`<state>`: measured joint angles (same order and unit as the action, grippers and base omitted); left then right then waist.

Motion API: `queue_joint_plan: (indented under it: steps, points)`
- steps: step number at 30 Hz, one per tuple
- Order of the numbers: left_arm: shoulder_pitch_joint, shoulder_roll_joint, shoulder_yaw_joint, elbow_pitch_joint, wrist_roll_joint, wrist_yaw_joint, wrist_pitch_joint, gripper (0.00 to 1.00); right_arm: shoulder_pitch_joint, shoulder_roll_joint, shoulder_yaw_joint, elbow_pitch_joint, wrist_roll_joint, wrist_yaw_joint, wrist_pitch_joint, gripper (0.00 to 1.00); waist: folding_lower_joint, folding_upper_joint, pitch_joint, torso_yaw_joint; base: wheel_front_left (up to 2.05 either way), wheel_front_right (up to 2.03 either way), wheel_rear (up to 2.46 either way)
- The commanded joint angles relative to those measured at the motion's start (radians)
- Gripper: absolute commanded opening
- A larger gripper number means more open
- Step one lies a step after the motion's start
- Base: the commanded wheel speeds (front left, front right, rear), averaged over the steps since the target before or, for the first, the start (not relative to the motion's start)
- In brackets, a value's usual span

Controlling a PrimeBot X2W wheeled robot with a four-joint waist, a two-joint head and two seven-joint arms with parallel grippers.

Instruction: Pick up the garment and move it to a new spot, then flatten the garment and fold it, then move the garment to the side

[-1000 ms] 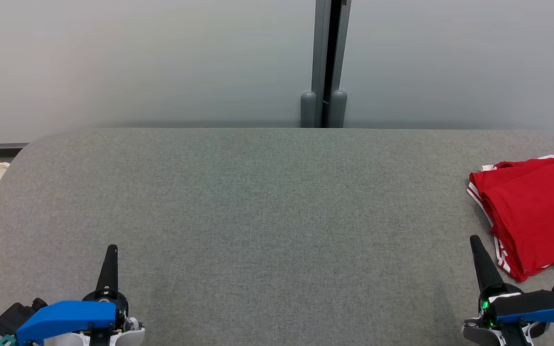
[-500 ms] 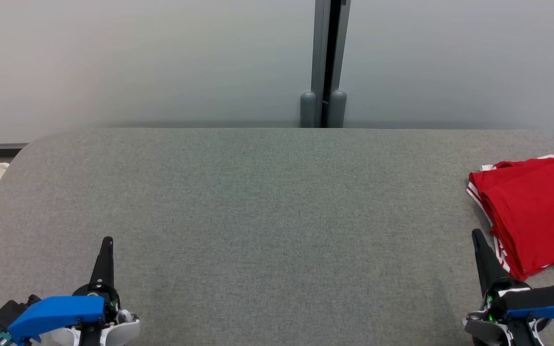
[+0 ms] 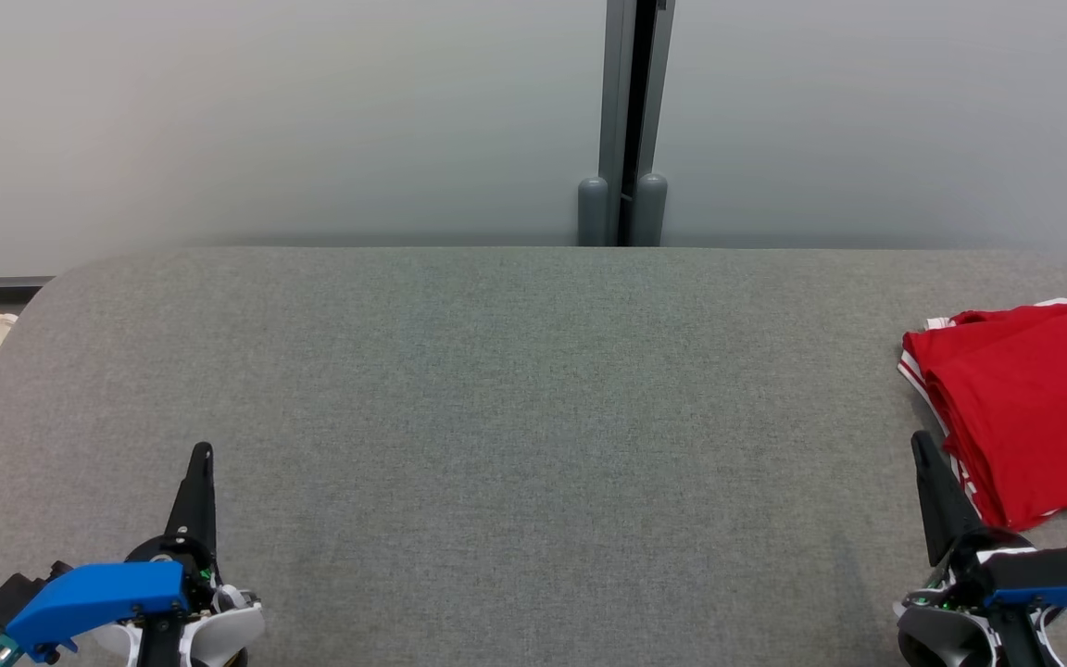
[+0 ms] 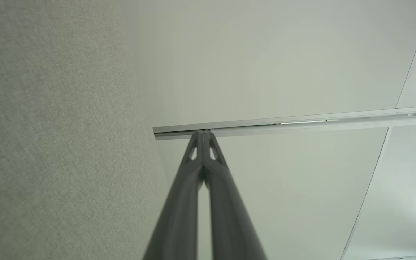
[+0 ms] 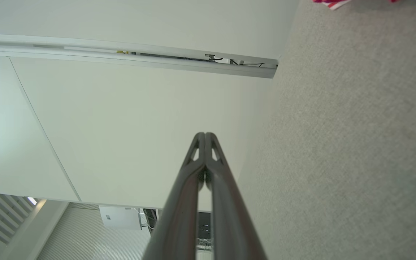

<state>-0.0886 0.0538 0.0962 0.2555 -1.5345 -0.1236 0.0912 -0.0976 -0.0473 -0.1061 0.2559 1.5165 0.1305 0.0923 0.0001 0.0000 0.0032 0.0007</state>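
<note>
- Head view: garment [image 3: 1034,408], folded, lies at the table's [image 3: 496,371] right edge, apparently set aside; left gripper [image 3: 204,452] and right gripper [image 3: 919,443] sit at the near corners, empty.
- Left wrist view: fingers [image 4: 191,173] pressed together, holding nothing.
- Right wrist view: fingers [image 5: 193,173] together, nothing held.

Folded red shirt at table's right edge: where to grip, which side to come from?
Likely the left edge of the red shirt, where its layers stack visibly: one pinch catches all. Come from the left, low over the table, with the right gripper, beside that edge but shut; open it first.
</note>
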Motion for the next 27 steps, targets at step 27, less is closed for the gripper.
queue_joint_plan:
  steps: [27]
  points:
    - [-0.026,-0.005,0.021,-0.013,-0.079,-0.010,0.027,0.00,-0.016,-0.005,-0.010,-0.014,0.098,0.000,0.025,0.00,-0.0001,0.0000,0.000,-0.001,0.00,0.00,0.00]
